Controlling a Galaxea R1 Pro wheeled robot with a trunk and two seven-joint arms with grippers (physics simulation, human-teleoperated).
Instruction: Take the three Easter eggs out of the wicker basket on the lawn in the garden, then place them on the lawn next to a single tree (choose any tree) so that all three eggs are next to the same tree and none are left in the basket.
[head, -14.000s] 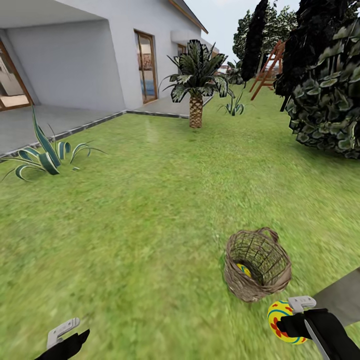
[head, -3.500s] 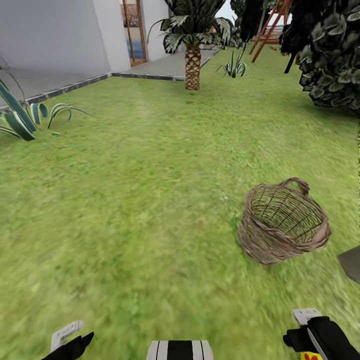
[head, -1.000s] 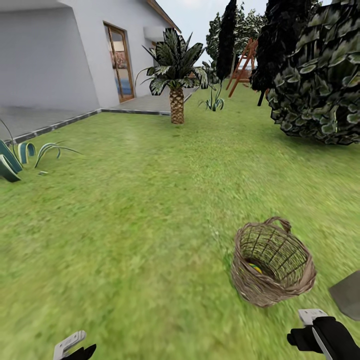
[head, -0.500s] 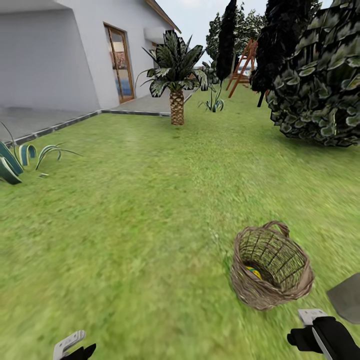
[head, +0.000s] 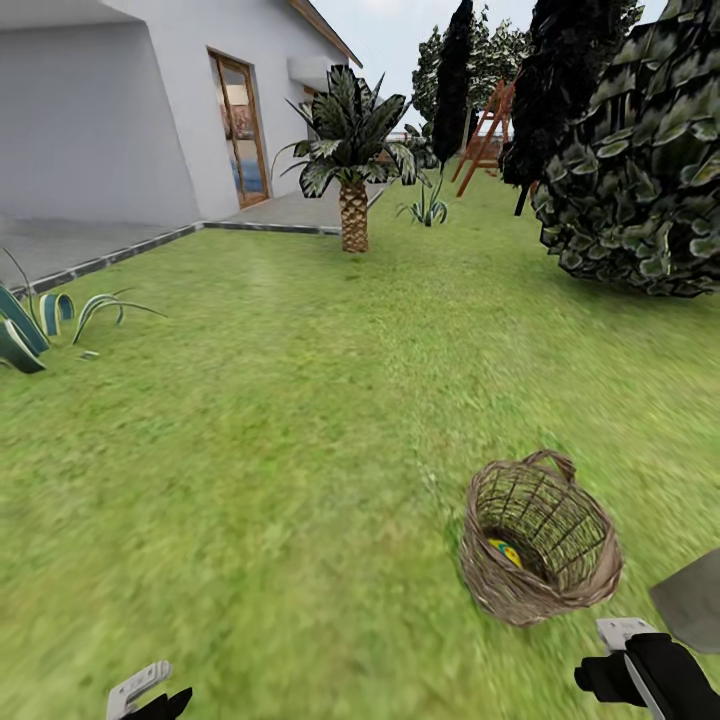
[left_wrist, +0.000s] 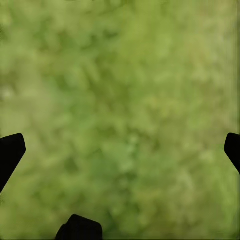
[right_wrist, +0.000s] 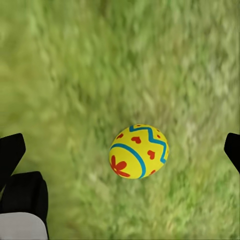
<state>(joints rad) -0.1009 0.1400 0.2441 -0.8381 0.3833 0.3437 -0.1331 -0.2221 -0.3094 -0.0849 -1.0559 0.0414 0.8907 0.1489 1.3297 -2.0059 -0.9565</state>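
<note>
Yellow Easter egg (right_wrist: 139, 151), painted with blue zigzags and red flower marks, lies on the mottled green lawn (right_wrist: 120, 60) between the right gripper's (right_wrist: 120, 150) wide-spread black fingertips (right_wrist: 11, 150), its long axis slanting, released. Left gripper (left_wrist: 120, 152) gapes over bare grass. Nearby, the round brown wicker basket (head: 540, 540) stands tilted, another yellow egg (head: 503, 552) inside.
</note>
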